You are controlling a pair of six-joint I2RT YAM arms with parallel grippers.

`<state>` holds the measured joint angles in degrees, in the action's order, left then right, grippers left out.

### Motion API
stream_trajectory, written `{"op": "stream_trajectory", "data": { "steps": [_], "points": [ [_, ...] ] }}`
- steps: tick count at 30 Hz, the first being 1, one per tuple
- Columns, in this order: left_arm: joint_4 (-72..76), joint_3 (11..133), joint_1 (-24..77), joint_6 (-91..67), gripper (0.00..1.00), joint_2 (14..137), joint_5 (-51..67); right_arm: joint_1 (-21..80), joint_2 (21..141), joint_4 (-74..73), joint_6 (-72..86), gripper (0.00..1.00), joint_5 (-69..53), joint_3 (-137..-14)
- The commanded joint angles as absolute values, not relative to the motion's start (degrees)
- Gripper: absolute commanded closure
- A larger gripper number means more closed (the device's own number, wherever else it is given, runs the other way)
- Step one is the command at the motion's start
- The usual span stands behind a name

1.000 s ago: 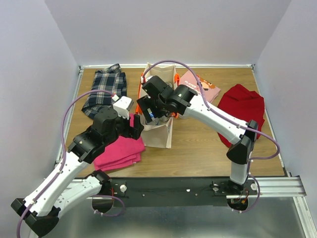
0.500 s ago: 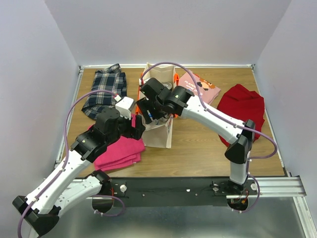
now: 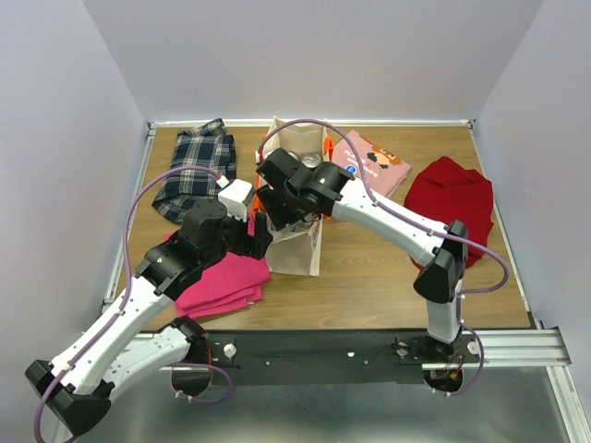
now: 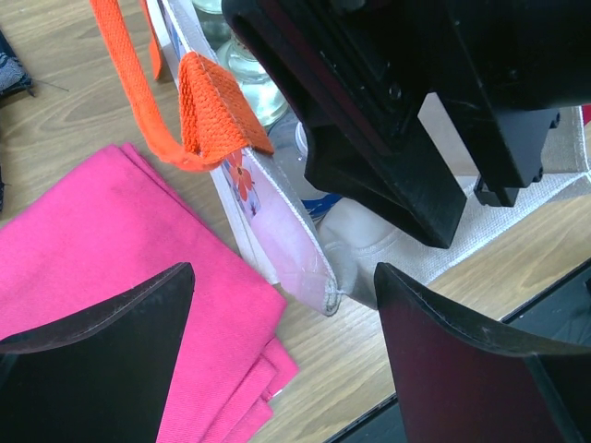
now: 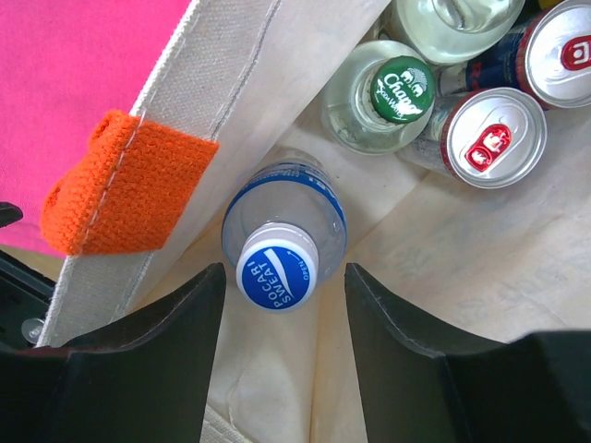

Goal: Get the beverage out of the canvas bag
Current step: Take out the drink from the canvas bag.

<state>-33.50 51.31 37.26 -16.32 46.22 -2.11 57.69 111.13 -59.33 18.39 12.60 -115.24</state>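
Two grippers logged | right gripper (image 5: 284, 273): over the open canvas bag (image 5: 218, 65), jaws half closed at both sides of blue-capped bottle (image 5: 288, 205), contact could not be told | left gripper (image 4: 284, 275): wide open, held nothing, at bag corner beside pink cloth (image 4: 83, 249) | bottle stood upright inside bag.

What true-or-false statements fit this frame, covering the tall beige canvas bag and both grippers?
The right gripper straddles a clear bottle with a blue-and-white cap inside the beige canvas bag. True.
The left gripper is shut on the bag. False: open, empty, beside its corner.
Two silver-topped cans are in the bag. True.
The folded pink cloth lies inside the bag. False: on the wooden table beside it.
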Motion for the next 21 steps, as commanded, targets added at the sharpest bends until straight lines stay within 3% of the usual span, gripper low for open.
{"op": "stream_trajectory", "data": {
  "steps": [1, 11, 15, 21],
  "points": [
    [-35.4, 51.0, 37.5, -14.9, 0.12, 46.4, -3.1, 58.4, 112.9, -59.3, 18.5, 0.36, 13.1, -116.6],
    [-35.7, 51.0, 37.4, -14.9, 0.12, 46.0, -3.3, 58.3, 111.8, -56.7, 18.5, 0.3, 13.6, -116.5],
    [-35.9, 51.2, 37.5, -14.7, 0.12, 46.2, -3.3, 58.3, 112.6, -56.8, 18.6, 0.3, 13.3, -117.3],
    [-36.0, 51.2, 37.4, -14.6, 0.12, 46.2, -3.5, 58.3, 112.9, -57.0, 18.6, 0.39, 12.5, -117.3]
  ]
}}
